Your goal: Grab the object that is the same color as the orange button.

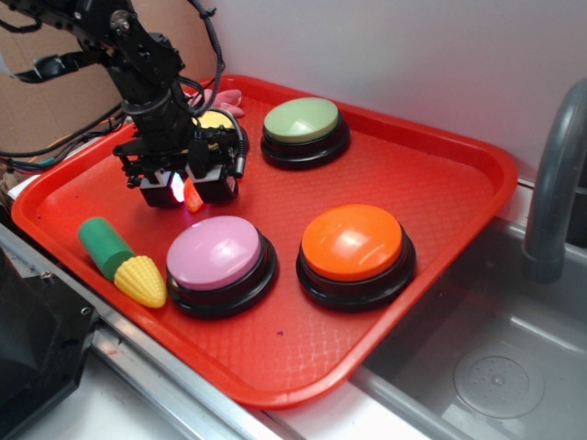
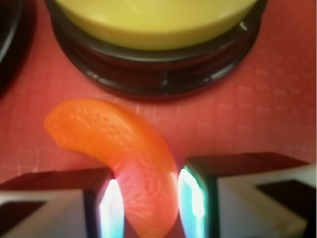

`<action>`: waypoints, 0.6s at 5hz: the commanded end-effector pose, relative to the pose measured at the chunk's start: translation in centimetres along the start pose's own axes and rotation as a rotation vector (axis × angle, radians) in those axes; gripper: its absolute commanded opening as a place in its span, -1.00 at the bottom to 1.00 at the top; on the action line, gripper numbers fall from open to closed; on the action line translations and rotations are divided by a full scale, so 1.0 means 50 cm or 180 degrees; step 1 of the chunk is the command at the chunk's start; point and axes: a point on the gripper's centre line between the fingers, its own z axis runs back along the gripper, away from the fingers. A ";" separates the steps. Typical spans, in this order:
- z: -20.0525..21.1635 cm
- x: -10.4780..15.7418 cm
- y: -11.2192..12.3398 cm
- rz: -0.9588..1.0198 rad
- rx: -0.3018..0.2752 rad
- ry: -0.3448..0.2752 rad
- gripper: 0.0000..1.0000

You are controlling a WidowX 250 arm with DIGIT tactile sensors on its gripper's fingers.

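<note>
Between the fingertips of the gripper (image 2: 145, 201) sits the orange segment (image 2: 119, 148) — one end pinched between the lit pads, the rest curving out ahead toward the yellow button (image 2: 153, 25) just beyond. The pads press both its flanks, so the gripper looks closed on it, likely gripped at the thick end for a firm hold. The orange button (image 1: 353, 243) it matches stands well off to the side on the red tray (image 1: 440, 165), beside the pink button (image 1: 215, 252).
</note>
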 end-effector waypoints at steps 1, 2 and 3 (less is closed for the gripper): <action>0.040 0.010 -0.004 -0.0054 0.0004 -0.0146 -1.00; 0.086 0.015 -0.026 -0.0045 -0.0051 -0.0224 -1.00; 0.147 0.022 -0.057 -0.0190 -0.0071 -0.0244 -1.00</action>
